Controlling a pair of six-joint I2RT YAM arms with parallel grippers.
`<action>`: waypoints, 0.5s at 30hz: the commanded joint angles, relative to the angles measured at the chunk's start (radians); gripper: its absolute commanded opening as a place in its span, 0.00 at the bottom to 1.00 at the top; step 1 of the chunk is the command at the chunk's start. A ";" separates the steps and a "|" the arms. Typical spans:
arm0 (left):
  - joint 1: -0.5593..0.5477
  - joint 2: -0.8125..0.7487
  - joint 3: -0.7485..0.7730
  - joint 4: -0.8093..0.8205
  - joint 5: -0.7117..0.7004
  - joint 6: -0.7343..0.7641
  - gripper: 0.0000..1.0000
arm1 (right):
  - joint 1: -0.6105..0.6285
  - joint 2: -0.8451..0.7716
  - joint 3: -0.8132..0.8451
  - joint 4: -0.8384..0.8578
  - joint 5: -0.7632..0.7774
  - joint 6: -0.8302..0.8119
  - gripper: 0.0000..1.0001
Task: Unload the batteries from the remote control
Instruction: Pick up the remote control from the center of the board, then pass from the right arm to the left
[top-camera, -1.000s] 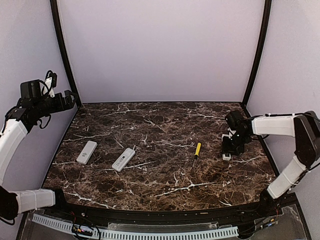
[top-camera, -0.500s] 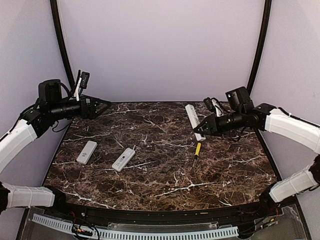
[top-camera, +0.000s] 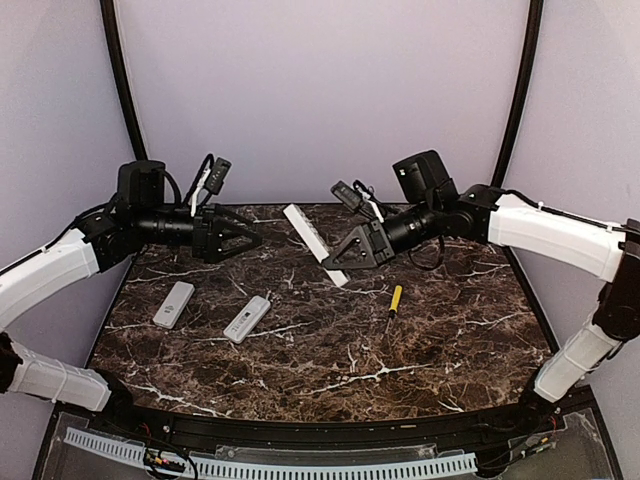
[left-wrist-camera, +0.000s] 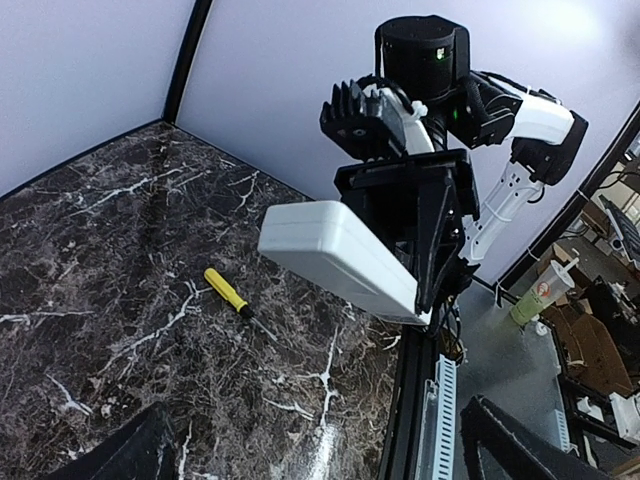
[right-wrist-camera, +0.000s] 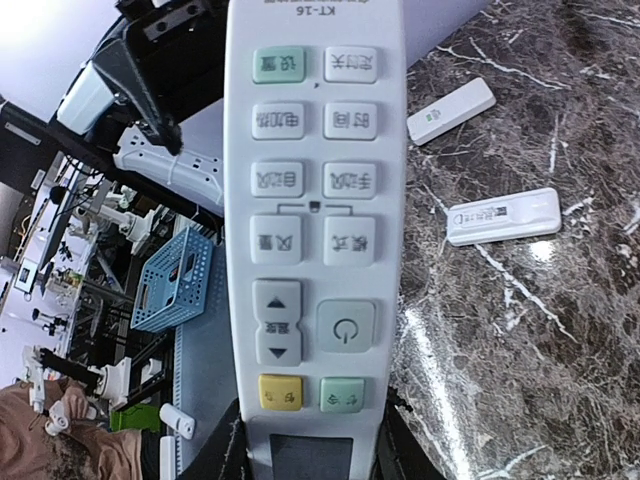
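Note:
My right gripper (top-camera: 342, 258) is shut on the lower end of a white remote control (top-camera: 305, 228) and holds it tilted in the air above the back middle of the table. In the right wrist view the remote control (right-wrist-camera: 315, 230) shows its button face, with a black finger (right-wrist-camera: 212, 452) on either side of its screen end. My left gripper (top-camera: 250, 240) hangs open to the left of it, pointing at it, with a gap between them. From the left wrist the remote control (left-wrist-camera: 340, 255) shows its plain back. No batteries are in view.
Two more white remotes (top-camera: 174, 304) (top-camera: 247, 319) lie on the left of the marble table (top-camera: 330, 370). A yellow-handled screwdriver (top-camera: 395, 299) lies right of centre. A blue basket (right-wrist-camera: 165, 285) sits beyond the table.
The right gripper picked the remote up at the right side of the table and carried it up and left to the middle. The left arm swung right toward it, still open.

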 joint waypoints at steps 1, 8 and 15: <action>-0.029 0.014 0.020 -0.047 0.053 0.025 0.99 | 0.031 0.015 0.046 0.011 -0.105 -0.026 0.09; -0.055 0.064 0.040 -0.021 0.135 -0.028 0.99 | 0.053 0.023 0.060 0.011 -0.163 -0.036 0.08; -0.084 0.074 0.033 0.058 0.223 -0.092 0.99 | 0.068 0.054 0.064 -0.013 -0.199 -0.060 0.08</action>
